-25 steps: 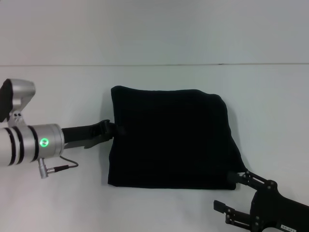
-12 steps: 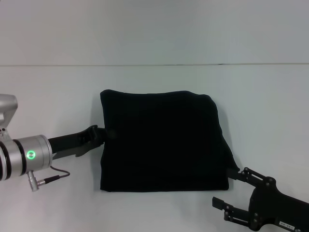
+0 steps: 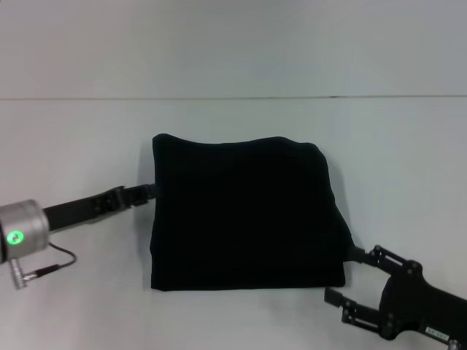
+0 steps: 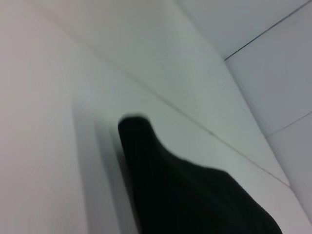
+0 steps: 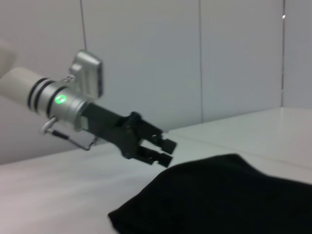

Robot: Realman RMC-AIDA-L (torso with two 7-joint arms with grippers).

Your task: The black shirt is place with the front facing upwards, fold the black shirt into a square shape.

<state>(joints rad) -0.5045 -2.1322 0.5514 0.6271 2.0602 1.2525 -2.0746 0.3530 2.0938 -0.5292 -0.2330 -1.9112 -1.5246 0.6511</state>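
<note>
Head view: we see the black shirt point(image 3: 244, 213) already folded into a near-square block on the white table point(image 3: 408, 160), its far edge slightly wavy and its right side flaring outward toward the near corner. The left gripper point(image 3: 149, 192) sits at the shirt's left edge, and from here we cannot tell whether it touches; the right gripper point(image 3: 349, 275) sits just off the near right corner, fingers spread and holding nothing. Left wrist view: only a rounded corner of the shirt point(image 4: 185, 190) shows — no fingers. Right wrist view: the left gripper point(image 5: 165, 149) hovers just above the cloth point(image 5: 229, 195), jaws parted and empty. To finish well, we judge both arms should lift clear without snagging an edge — and nudge the flared right side square.
</note>
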